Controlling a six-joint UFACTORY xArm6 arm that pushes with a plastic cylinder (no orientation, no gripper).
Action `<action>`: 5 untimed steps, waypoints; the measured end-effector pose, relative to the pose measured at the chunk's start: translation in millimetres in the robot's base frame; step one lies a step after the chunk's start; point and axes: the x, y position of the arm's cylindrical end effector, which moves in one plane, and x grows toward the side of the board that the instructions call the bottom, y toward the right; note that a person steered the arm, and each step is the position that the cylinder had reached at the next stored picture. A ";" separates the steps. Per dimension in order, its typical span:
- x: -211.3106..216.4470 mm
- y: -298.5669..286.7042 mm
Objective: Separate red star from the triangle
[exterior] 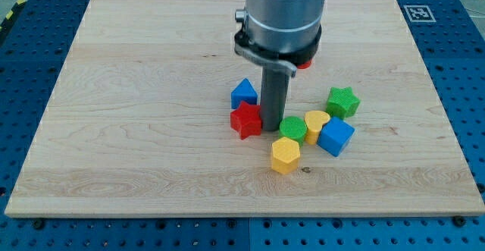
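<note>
The red star (245,120) lies near the board's middle, touching the blue triangle (243,93) just above it. My tip (272,127) is down on the board right beside the red star's right edge, between it and the green round block (293,129). The rod rises from there and hides the board behind it.
A cluster lies to the tip's right: a yellow heart (316,123), a blue cube (336,136), a green star (342,101) and a yellow hexagon (286,155). A red block (305,64) peeks from behind the arm's body. The wooden board (136,92) sits on a blue pegged table.
</note>
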 end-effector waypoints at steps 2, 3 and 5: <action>1.4 -77.5; 1.4 -113.6; 3.7 -136.9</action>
